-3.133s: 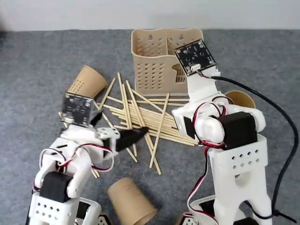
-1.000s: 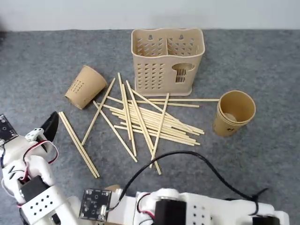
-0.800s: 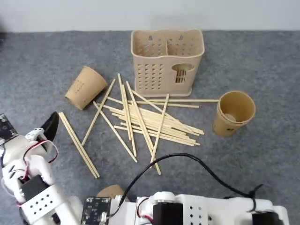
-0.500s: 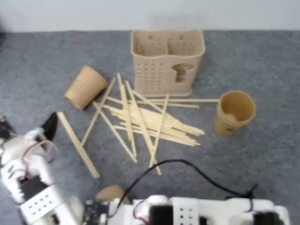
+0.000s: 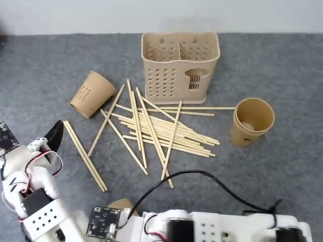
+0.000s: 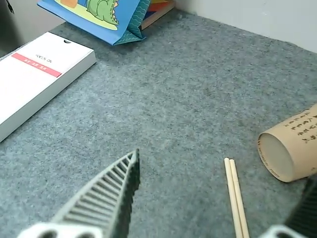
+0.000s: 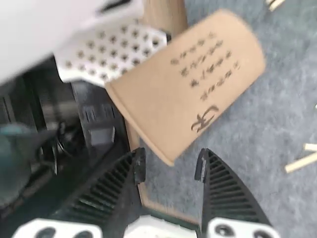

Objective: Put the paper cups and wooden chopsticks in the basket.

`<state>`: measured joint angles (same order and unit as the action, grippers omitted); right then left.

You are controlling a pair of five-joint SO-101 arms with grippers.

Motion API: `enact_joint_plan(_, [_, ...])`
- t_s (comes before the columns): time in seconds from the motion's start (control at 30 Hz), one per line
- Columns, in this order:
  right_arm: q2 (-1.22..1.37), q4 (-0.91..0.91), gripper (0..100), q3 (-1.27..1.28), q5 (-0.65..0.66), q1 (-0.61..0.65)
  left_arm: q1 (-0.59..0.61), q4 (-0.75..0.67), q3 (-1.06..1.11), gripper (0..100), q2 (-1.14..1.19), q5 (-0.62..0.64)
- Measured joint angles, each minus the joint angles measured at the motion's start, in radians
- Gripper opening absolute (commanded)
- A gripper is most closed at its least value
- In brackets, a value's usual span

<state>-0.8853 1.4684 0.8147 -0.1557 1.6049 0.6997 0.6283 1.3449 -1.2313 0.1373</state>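
The beige slotted basket [image 5: 180,65] stands at the back of the mat. A heap of wooden chopsticks [image 5: 161,128] lies in front of it, and a separate pair [image 5: 83,154] lies to the left. One paper cup [image 5: 92,94] lies on its side at the left, and another [image 5: 251,121] stands upright at the right. A third cup [image 5: 121,205] lies at the front edge. My right gripper [image 7: 169,166] is open with this cup's rim [image 7: 198,106] just ahead of its tips. My left gripper [image 6: 223,171] is open over the mat, short of the pair [image 6: 235,198] and the lying cup [image 6: 290,151].
Both arms sit low at the table's front: the left arm [image 5: 30,186] at the corner, the right arm [image 5: 202,227] along the edge with a black cable. A white box [image 6: 34,74] lies on the mat and a colourful bag [image 6: 109,15] stands at its far edge.
Both arms have pulled back from over the chopstick heap to the front edge. In the last second the right arm has shifted slightly by the front cup; the cups and chopsticks lie as before.
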Motion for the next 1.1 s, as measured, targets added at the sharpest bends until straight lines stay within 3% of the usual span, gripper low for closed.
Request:
enact_joint_plan(0.57, [-0.407,-0.095,17.8,0.308,0.023,-0.014,0.0,0.003,0.0,47,0.0,0.0])
enact_joint_plan(0.97, [-0.367,-0.226,17.7,0.396,0.069,0.011,0.0,0.003,0.0,47,0.0,0.0])
enact_joint_plan(1.1, [-0.324,-0.264,13.3,0.397,0.069,-0.041,0.0,0.003,0.0,47,0.0,0.0])
